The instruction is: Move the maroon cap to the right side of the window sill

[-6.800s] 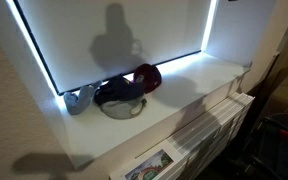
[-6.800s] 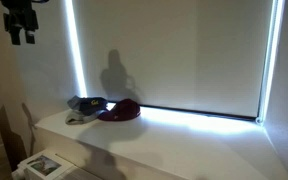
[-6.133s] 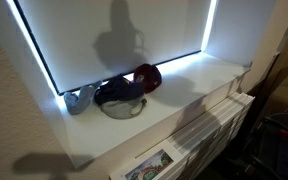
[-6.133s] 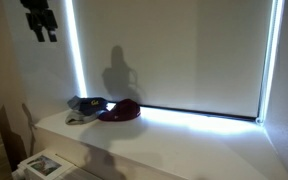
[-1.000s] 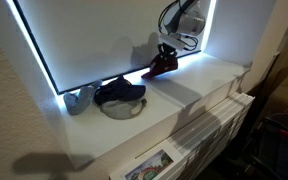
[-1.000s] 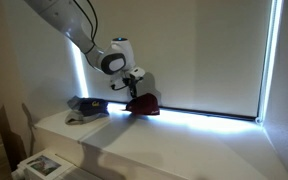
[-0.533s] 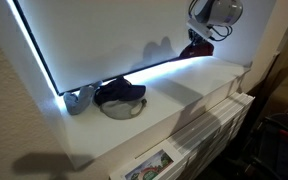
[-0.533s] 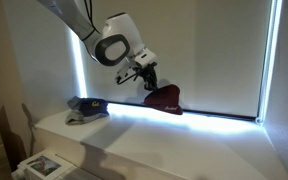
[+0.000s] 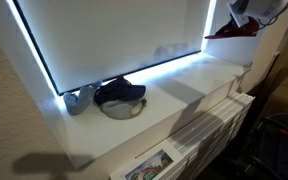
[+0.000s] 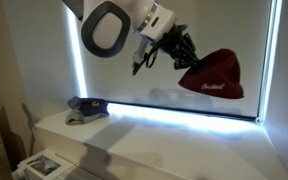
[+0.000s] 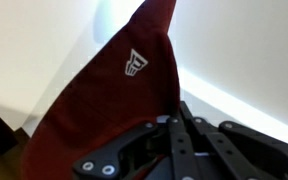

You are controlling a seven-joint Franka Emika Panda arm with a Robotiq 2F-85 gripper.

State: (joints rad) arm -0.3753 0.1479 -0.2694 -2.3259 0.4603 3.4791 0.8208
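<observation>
The maroon cap (image 10: 213, 75) hangs in the air well above the window sill (image 10: 174, 140), with my gripper (image 10: 181, 55) shut on its edge. In an exterior view the maroon cap (image 9: 232, 31) shows at the upper right, over the right end of the window sill (image 9: 179, 95). The wrist view is filled by the maroon cap (image 11: 99, 95) with its pale mark (image 11: 134, 62), and my black gripper (image 11: 169, 128) pinches the fabric from below.
A dark navy cap (image 9: 119, 93) and a pale grey-white cap (image 9: 79, 99) lie at the left end of the sill; the two (image 10: 84, 107) show together there. A lit blind (image 10: 174, 50) with bright light strips edges the sill. A radiator (image 9: 209, 125) sits below.
The arm has carried the maroon cap up and to the right, away from the other caps, from just above the sill to high in the air.
</observation>
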